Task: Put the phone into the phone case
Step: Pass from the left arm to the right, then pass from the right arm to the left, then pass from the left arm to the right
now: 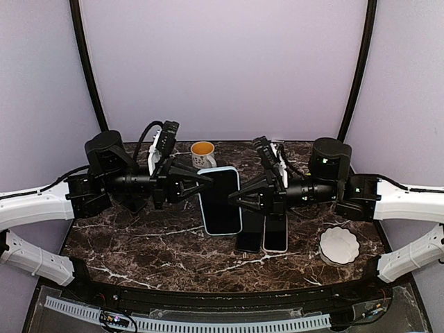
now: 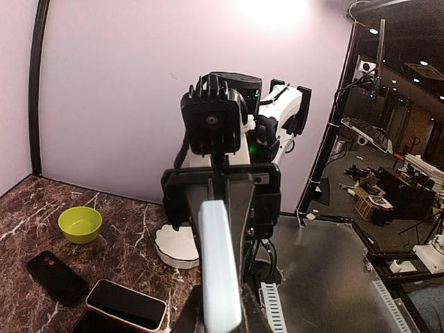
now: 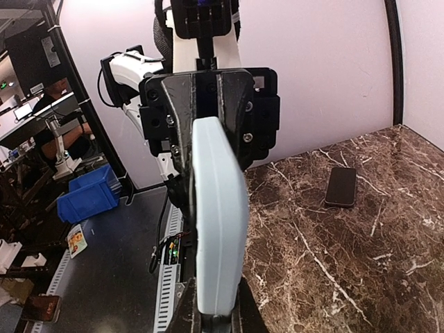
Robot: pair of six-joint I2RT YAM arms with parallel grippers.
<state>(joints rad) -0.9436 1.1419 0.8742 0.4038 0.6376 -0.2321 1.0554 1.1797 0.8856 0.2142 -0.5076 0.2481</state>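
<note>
A light blue phone case [image 1: 238,182] is held up over the middle of the table, with the black-screened phone [image 1: 220,201] upright in it, screen to the front. My left gripper [image 1: 207,182] is shut on the case's left long edge. From the other side, my right gripper [image 1: 233,199] is shut on its right edge. In the left wrist view the case [image 2: 218,263] shows edge-on between the fingers of the left gripper [image 2: 222,316]. The right wrist view shows the case [image 3: 218,229] the same way, standing in the right gripper [image 3: 218,318].
A yellow-green bowl [image 1: 202,149] stands at the back right. A black phone [image 1: 250,234] and a phone in a pale case [image 1: 275,233] lie under the right arm. A white scalloped dish [image 1: 339,244] sits front right. Another black phone [image 3: 340,186] lies on the marble.
</note>
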